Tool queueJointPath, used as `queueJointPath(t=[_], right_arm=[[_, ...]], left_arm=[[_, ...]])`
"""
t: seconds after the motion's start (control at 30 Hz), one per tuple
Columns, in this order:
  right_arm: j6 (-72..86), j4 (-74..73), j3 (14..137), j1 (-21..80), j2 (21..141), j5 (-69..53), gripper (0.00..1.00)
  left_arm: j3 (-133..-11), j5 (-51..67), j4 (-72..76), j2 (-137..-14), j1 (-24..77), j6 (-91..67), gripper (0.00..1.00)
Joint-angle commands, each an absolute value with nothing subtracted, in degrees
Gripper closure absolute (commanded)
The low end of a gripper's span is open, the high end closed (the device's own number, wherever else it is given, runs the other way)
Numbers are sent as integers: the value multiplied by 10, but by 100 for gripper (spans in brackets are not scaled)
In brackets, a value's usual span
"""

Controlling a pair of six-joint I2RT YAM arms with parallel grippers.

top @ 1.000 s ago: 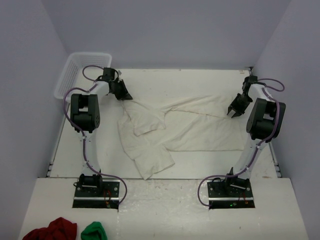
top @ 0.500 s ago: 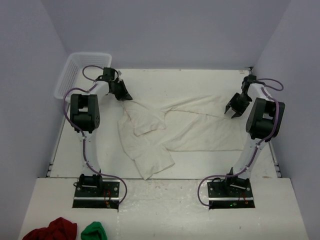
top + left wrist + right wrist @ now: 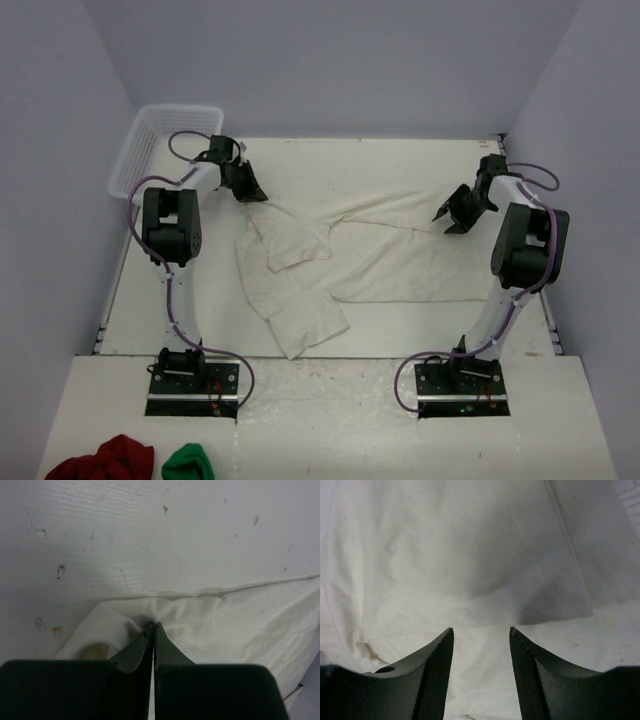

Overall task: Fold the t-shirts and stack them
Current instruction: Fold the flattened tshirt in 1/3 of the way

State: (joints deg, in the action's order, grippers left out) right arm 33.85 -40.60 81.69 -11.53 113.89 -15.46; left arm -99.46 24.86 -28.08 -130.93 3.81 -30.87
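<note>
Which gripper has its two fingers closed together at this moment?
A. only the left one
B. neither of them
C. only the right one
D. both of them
A: the left gripper has its fingers pressed together on a puckered edge of the t-shirt, while the right gripper shows a clear gap between its fingers above the cloth.

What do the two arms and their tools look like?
The left arm and right arm have white links with bulky black joint housings, on black base plates. A purple cable runs along each. The left tool and right tool are black, each with two tapered fingers; the right's inner faces look finely textured.
</note>
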Motion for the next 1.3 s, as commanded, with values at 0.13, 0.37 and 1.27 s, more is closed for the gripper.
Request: queueJointPath(t=[0.13,0.37,1.27], right_arm=[[359,-406,834,-117,1135,-152,51],[375,-415,794,-117,1092,-95,53],[385,-565,949,-106,1217,47,63]], left_arm=[[-982,257,-296,-1266,41,-307,100],[-981,260,-297,-1269,42,-304,100],[-983,283,-294,-1251,42,-318,100]])
